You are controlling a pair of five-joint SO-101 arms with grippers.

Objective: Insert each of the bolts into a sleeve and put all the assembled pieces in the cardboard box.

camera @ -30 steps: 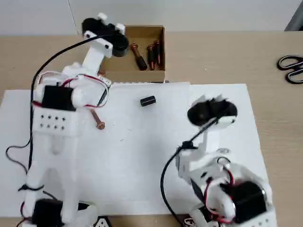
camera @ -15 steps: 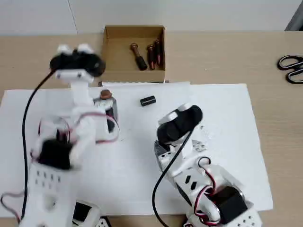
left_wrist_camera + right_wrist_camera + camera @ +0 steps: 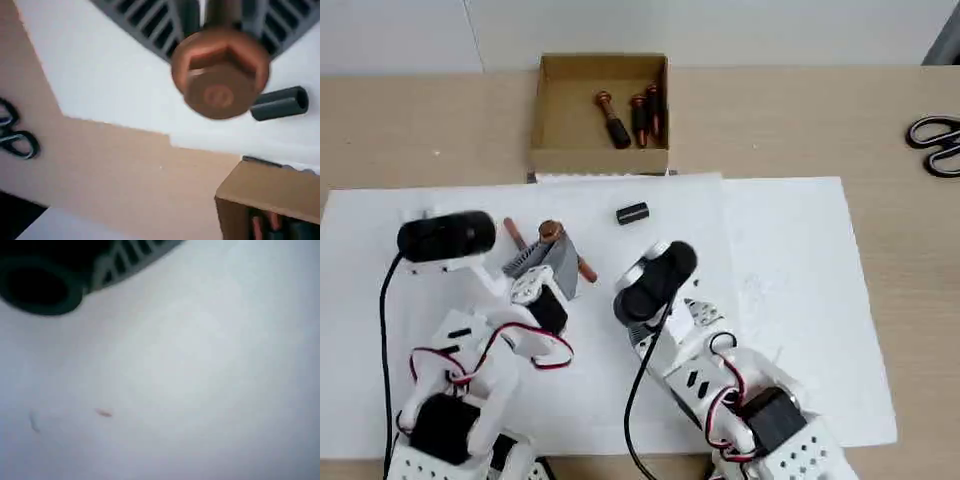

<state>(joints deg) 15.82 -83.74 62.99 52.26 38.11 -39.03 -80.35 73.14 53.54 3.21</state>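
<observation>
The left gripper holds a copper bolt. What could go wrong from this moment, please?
1. A black cylindrical sleeve lies loose on its side on the white paper sheet. The copper hex-head bolt in the left gripper may roll it away instead of entering it.
2. The right arm stands close beside the left gripper, so the two may collide near the sleeve.
</observation>
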